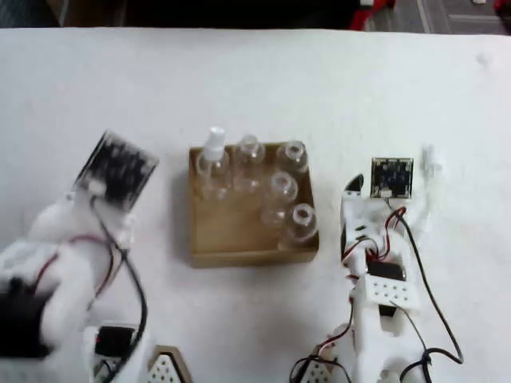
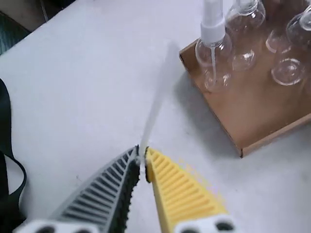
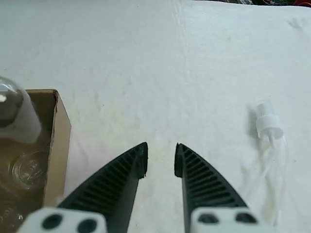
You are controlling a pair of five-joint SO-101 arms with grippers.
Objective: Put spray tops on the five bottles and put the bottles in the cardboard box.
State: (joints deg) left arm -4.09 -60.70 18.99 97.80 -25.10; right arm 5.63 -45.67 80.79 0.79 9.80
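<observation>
Currently the grey-and-yellow left end effector (image 2: 142, 154) is pinched on a thin clear dip tube (image 2: 155, 102), seemingly a spray top's, near the brown cardboard box (image 1: 239, 257) holding five clear bottles (image 1: 281, 187), one already capped. I would centre the tube's tip over an open neck before lowering. The black right end effector (image 3: 160, 158) stands spread over the white cloth surface (image 3: 121, 48), near a spare white spray top (image 3: 268, 125); the room beyond looks dark.

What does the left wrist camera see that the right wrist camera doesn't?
Left wrist view: a bottle wearing its spray top, and a gray-and-yellow end effector pinching a thin pale tube. Right wrist view: a black end effector, open, and a loose spray top lying on its side. Both: the cardboard box and the white table.
</observation>
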